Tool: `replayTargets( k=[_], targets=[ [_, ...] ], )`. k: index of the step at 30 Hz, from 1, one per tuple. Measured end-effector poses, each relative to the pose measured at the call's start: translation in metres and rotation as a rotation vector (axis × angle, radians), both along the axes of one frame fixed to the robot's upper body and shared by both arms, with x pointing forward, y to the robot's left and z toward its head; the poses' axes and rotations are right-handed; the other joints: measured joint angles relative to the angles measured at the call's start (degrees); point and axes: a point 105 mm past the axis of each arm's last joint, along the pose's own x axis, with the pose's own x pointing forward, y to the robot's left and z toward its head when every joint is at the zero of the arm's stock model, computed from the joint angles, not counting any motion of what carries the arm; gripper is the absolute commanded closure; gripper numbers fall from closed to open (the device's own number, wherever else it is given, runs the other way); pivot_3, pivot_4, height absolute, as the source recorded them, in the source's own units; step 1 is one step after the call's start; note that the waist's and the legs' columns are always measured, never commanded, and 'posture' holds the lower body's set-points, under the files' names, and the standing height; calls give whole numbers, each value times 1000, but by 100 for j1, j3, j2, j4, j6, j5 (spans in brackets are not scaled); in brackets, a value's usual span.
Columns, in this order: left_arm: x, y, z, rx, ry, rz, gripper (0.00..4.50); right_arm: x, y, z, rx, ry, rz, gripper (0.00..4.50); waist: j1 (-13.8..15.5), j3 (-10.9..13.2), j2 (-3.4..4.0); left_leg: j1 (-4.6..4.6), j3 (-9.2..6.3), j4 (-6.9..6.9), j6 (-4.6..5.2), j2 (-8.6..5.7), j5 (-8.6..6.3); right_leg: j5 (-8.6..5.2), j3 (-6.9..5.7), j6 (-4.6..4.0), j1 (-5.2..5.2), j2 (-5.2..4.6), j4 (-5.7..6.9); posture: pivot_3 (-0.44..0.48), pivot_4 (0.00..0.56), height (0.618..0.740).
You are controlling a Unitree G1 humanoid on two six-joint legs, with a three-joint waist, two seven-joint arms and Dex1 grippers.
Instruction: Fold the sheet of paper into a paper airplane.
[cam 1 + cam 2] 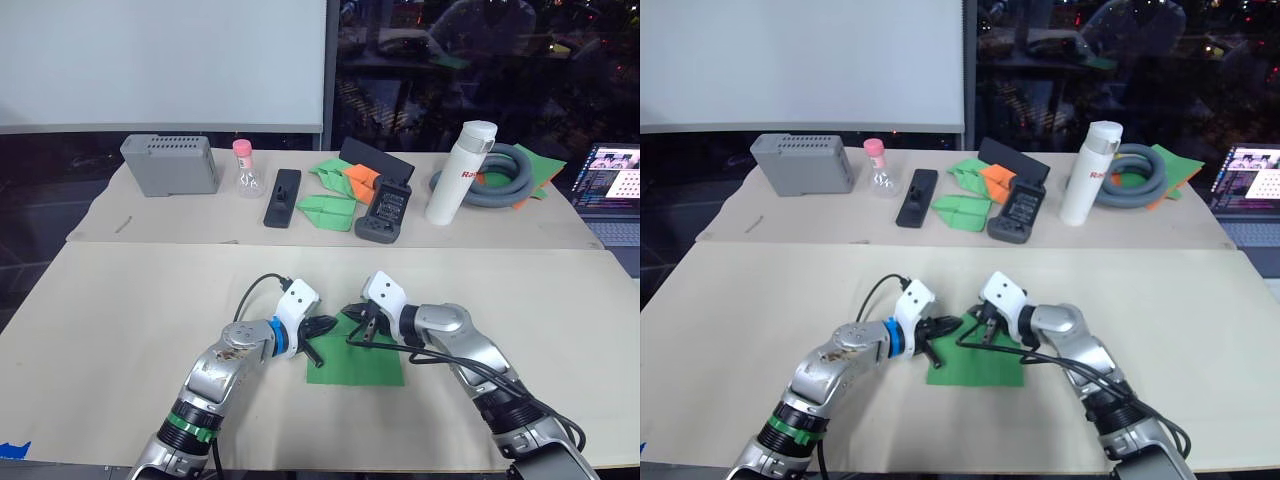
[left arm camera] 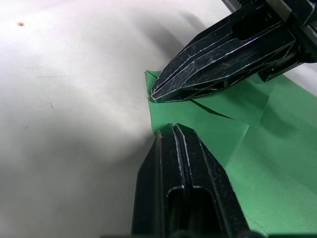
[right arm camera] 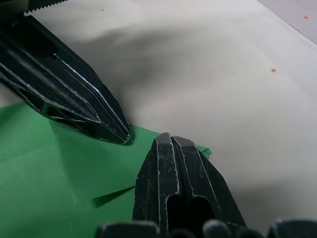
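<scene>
- Left eye view: sheet of paper flat on the near table, between both arms — roughly square, no clear long axis, far corner folded over toward the grippers.
- Left gripper with fingers closed together, tip pressed on the folded far corner; whether pinching paper, cannot tell.
- Right gripper likewise closed to a point, tip on the same corner, just beside the other.
- Well behind, on the far table: grey box, white bottle, grey hose, green folded papers — nothing blocking the sheet.
</scene>
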Motion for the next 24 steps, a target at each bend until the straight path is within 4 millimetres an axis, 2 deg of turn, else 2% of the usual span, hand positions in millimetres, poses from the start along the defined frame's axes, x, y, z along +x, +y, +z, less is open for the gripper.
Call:
replayTargets(
  k=[4,9,13,24],
  targets=[
    [1,5,-1,1,6,14,4487,0,1,0,-7,-7,6,4500,-4,0,0,2,0,0,0,1,0,0,1,0,0,-1,0,0,150,740],
    [-2,23,-1,33,-3,34,4487,-1,1,-1,-10,-4,15,4500,-27,0,0,9,0,-3,-1,3,0,0,3,0,1,-3,4,0,150,740],
    [-15,35,-1,49,5,22,4487,-1,1,-2,-11,2,20,4500,-31,0,0,12,0,-7,-2,5,-1,0,12,0,1,-7,4,0,150,740],
    [-45,50,-4,68,24,-43,4487,-1,5,-2,-23,3,52,4500,-42,-1,3,18,-2,-19,-5,11,-2,-4,21,-7,1,-19,-3,0,150,740]
  ],
)
